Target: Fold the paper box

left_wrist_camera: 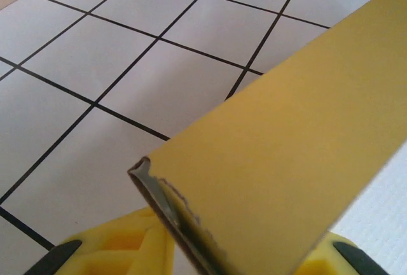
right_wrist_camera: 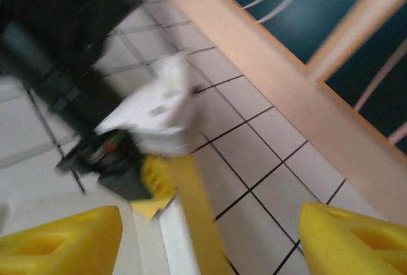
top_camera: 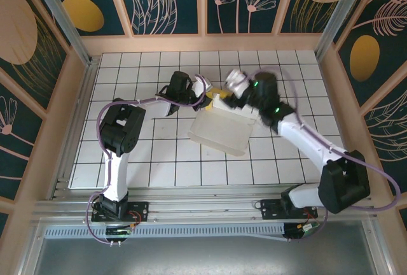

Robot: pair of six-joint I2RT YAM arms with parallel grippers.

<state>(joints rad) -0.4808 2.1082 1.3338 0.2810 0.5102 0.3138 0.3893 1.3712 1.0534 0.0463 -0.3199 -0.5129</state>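
The left pincer is clamping the paper box by a yellow flap, propping it tilted off the bench just beside it. The right pincer, spread apart, is hovering alongside, probably readying a fresh grip.

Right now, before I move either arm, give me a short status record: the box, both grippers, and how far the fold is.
box: box at mid-table, pale side up, between the two arms
left gripper: left gripper has a yellow flap of the box between its fingers; grip unclear
right gripper: right gripper open, with a yellow edge of the box below and beyond both fingers
fold: not finished
image quality: right wrist view blurred
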